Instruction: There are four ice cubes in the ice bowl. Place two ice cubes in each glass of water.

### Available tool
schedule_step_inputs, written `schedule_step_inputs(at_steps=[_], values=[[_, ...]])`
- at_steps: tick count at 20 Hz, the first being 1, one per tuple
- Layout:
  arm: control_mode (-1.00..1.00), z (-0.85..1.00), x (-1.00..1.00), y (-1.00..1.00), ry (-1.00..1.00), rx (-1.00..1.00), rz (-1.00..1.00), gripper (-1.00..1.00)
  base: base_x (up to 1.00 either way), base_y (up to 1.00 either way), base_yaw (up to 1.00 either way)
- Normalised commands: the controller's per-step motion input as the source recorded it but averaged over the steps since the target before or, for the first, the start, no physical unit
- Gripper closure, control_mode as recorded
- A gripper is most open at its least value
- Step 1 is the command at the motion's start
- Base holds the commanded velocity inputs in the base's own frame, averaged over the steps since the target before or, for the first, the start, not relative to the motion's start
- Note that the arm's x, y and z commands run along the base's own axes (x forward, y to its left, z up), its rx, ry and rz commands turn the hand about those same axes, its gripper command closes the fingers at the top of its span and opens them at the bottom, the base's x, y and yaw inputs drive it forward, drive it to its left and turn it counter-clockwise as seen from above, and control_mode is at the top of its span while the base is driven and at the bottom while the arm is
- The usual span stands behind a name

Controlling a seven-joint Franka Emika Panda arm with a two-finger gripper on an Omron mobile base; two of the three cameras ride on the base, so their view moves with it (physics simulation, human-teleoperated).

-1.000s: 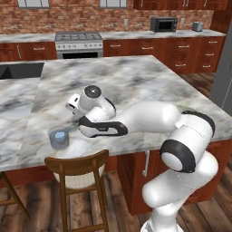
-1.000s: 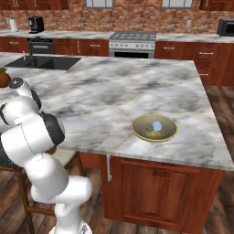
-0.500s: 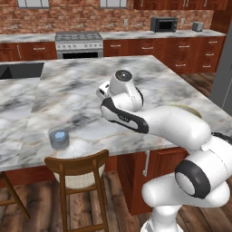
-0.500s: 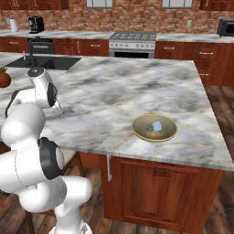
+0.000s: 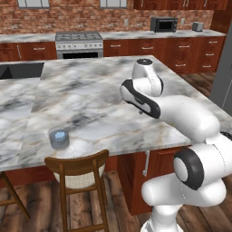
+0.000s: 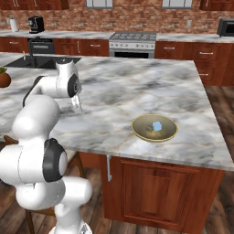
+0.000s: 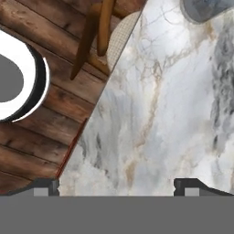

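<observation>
The yellowish-tan ice bowl point(image 6: 167, 133) sits near the counter's front right edge, with a pale blue ice cube point(image 6: 156, 126) showing inside it. One grey-blue glass of water point(image 5: 59, 138) stands by the front left edge above the chair, and something pale blue shows at its top. The same glass point(image 7: 205, 7) cuts the hand view's upper right corner. My gripper point(image 6: 76, 105) hangs over the marble between the glass and the bowl, well left of the bowl, pointing down. In the hand view the gripper point(image 7: 118, 187) is open, with bare marble between its fingertips point(image 7: 45, 186).
A wooden chair point(image 5: 77, 174) stands against the counter's front edge below the glass, and the same chair point(image 7: 98, 32) shows from above. An orange-brown plant pot point(image 6: 3, 79) sits at the far left. A sink point(image 5: 18, 70) lies at the back left. Wooden floor point(image 7: 41, 132) runs beside the counter edge.
The arm has swung from low over the glass at the front left, rightward across the counter toward its middle. The jaws stayed open and empty. The glass and bowl have not moved.
</observation>
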Motion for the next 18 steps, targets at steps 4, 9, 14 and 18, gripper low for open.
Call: schedule_step_inputs(at_steps=[4,9,14,18], values=[[-1.00,-0.28,-0.33,-1.00,0.13,0.05,-0.13,-1.00,0.00,0.00,0.00],[-1.00,-0.33,-0.77,-1.00,0.01,0.04,-0.04,-1.00,0.00,0.00,0.00],[-1.00,-0.10,-0.73,-1.00,-0.08,0.04,0.00,-1.00,0.00,0.00,0.00],[-1.00,0.03,-0.11,-1.00,-0.17,0.00,0.13,-1.00,0.00,0.00,0.00]])
